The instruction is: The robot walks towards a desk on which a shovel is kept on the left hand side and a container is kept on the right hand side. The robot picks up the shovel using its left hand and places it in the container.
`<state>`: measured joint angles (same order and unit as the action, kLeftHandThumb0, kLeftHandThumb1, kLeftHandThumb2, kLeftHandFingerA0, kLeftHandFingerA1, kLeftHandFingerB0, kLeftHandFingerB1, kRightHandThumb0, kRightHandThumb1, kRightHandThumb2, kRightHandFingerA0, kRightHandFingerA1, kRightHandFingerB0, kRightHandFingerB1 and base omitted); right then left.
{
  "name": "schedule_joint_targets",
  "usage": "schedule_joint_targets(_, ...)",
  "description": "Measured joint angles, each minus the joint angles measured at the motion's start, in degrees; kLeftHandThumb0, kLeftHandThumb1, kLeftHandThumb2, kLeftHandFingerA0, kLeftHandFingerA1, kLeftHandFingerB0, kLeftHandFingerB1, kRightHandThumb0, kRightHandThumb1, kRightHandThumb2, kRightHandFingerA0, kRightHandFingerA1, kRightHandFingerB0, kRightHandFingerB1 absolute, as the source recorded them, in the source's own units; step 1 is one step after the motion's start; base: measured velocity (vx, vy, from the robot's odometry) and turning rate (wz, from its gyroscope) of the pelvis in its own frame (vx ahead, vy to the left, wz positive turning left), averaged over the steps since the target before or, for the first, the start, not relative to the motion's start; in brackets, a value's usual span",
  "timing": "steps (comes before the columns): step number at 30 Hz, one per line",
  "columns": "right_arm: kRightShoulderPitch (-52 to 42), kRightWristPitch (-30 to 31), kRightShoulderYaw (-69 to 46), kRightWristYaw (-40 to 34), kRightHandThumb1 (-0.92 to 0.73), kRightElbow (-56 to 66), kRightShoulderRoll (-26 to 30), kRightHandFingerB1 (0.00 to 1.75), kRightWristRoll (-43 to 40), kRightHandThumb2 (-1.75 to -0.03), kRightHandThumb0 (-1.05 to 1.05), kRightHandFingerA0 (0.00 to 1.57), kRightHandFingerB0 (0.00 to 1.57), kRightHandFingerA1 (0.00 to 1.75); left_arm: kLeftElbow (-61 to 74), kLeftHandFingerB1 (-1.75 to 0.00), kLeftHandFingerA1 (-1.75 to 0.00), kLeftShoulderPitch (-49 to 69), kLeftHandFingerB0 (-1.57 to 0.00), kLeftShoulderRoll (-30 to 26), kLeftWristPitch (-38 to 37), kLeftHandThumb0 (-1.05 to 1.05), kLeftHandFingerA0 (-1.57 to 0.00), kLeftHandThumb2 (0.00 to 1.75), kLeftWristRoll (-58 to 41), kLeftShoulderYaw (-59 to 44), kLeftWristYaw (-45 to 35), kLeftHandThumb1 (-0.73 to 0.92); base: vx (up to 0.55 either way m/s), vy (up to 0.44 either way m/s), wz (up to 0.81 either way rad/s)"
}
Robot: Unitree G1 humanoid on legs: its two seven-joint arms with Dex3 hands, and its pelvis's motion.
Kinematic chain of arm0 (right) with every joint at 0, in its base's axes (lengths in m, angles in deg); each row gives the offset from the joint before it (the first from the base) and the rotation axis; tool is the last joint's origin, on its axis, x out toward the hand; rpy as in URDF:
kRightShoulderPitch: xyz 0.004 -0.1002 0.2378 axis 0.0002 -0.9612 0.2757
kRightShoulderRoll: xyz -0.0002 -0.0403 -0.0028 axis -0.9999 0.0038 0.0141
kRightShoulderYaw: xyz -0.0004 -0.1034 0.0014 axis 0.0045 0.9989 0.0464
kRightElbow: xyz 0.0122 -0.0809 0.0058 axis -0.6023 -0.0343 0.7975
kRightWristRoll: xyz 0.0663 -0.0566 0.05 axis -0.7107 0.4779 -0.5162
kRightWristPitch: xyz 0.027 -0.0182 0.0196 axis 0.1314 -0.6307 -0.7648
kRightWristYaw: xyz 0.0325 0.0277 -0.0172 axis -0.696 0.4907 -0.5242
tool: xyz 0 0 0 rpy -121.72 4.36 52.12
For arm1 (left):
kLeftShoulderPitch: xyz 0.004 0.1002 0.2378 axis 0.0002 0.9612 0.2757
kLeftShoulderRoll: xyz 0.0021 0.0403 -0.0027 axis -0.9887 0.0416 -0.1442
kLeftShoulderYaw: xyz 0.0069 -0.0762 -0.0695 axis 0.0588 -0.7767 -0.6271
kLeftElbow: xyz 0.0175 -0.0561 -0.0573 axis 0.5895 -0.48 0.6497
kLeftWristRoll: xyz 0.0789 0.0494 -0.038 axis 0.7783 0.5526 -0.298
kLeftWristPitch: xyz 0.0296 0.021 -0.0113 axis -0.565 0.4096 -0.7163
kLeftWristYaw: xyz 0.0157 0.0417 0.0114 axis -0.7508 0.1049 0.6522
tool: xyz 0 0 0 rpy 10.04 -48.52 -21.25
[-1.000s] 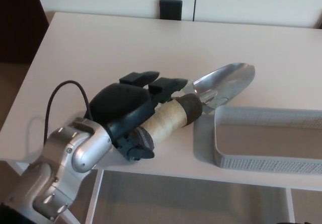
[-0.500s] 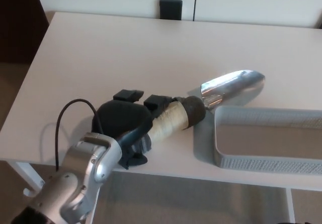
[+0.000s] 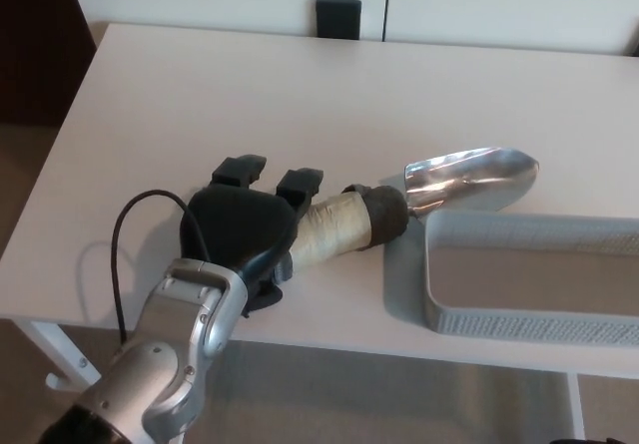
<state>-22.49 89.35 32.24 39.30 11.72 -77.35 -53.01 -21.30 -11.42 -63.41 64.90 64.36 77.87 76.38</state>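
My left hand (image 3: 243, 222) is open over the shovel's pale taped handle (image 3: 332, 229). The shovel points right, and its shiny metal blade (image 3: 469, 176) lies on the desk just behind the far left corner of the grey container (image 3: 499, 319). The container is a shallow grey tray on the right side of the white desk (image 3: 230, 105), and nothing shows inside it. My silver left forearm (image 3: 170, 354) comes up from the bottom left. The right hand does not show.
A black cable (image 3: 140, 234) loops from my left wrist over the desk's front edge. A small black box (image 3: 338, 18) stands at the desk's far edge against the white wall. A dark doorway lies at the far left.
The shovel has turned in place, so the blade now reaches further right behind the container's corner. The forearm has swung lower and the handle lies flatter.
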Motion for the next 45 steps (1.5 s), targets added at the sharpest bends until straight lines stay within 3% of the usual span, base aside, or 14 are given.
schedule_joint_targets(5, 0.4, 0.0, 0.0, 0.1, -0.54, -0.3, 0.2, 0.51, 0.1, -0.55, -0.20, 0.74, 0.59, 0.56, 0.2, -0.22, -0.25, 0.0, -0.05, 1.1, 0.6, -0.43, 0.00, 0.70, 0.2, -0.4, -0.4, 0.31, 0.00, 0.000, 0.00)
schedule_joint_targets(9, 0.4, 0.0, 0.3, 0.0, -0.54, 0.1, 0.7, 0.50, 0.3, -0.55, -0.20, 0.72, 0.58, 0.56, 0.3, -0.19, -0.21, -0.1, -0.06, 2.4, 1.2, -0.46, 0.00, 0.70, 0.2, -0.8, -0.7, 0.33, 0.00, 0.000, 0.00)
schedule_joint_targets(11, 0.3, 0.0, 0.4, -0.1, -0.54, 0.4, 0.9, 0.50, 0.3, -0.55, -0.20, 0.72, 0.58, 0.56, 0.4, -0.23, -0.29, -0.1, -0.04, 3.2, 1.3, -0.43, 0.00, 0.70, 0.1, -1.0, -0.9, 0.31, 0.00, 0.000, 0.00)
schedule_joint_targets(21, 0.3, 0.1, 0.4, -0.1, -0.55, 0.7, 1.0, 0.51, 0.2, -0.56, -0.20, 0.73, 0.58, 0.56, 0.7, -0.18, -0.18, -0.1, -0.08, 5.8, 1.8, -0.43, 0.00, 0.68, 0.6, 0.2, -1.4, 0.33, 0.00, 0.000, 0.00)
schedule_joint_targets(28, 0.4, 0.1, 0.6, 0.0, -0.54, 0.6, 1.3, 0.51, 0.3, -0.55, -0.20, 0.72, 0.59, 0.57, -1.3, -0.23, -0.29, -0.5, -0.05, 7.4, 2.5, -0.43, -0.01, 0.70, 0.7, 0.2, -1.6, 0.31, 0.00, 0.000, 0.00)
schedule_joint_targets(29, 0.5, 0.1, 0.6, 0.0, -0.54, 0.5, 1.3, 0.51, 0.2, -0.55, -0.19, 0.72, 0.59, 0.57, -1.7, -0.24, -0.29, -0.8, -0.06, 7.5, 2.5, -0.42, -0.05, 0.52, 0.7, 0.2, -1.6, 0.37, 0.00, 0.000, 0.00)
schedule_joint_targets(32, 0.8, 0.1, 0.6, 0.1, -0.54, 0.5, 1.3, 0.51, 0.1, -0.55, -0.19, 0.72, 0.57, 0.57, -3.1, -0.23, -0.29, -1.7, -0.06, 7.6, 2.5, -0.41, -0.07, 0.53, 0.7, 0.1, -1.2, 0.38, 0.00, 0.000, 0.00)
schedule_joint_targets(33, 0.8, 0.1, 0.5, 0.1, -0.54, 0.5, 1.3, 0.51, 0.1, -0.55, -0.19, 0.73, 0.58, 0.57, -3.7, -0.21, -0.33, -2.0, -0.07, 7.6, 2.5, -0.45, -0.05, 0.67, 0.7, 0.0, -1.0, 0.32, 0.00, 0.000, 0.00)
schedule_joint_targets(42, 0.7, 0.8, 0.6, 0.2, -0.55, 1.5, 1.3, 0.49, 0.1, -0.56, -0.20, 0.73, 0.58, 0.55, -8.6, -0.18, -0.39, -4.5, -0.12, 7.7, 2.5, -0.54, -0.06, 0.68, -0.4, -2.1, -0.2, 0.37, 0.00, 0.000, 0.00)
schedule_joint_targets(45, 0.7, 1.2, 0.5, 0.2, -0.56, 2.0, 1.3, 0.49, 0.0, -0.56, -0.19, 0.73, 0.59, 0.55, -10.4, -0.23, -0.42, -5.4, -0.05, 7.9, 2.5, -0.51, -0.08, 0.69, -0.9, -2.6, 0.1, 0.35, 0.00, 0.000, 0.00)
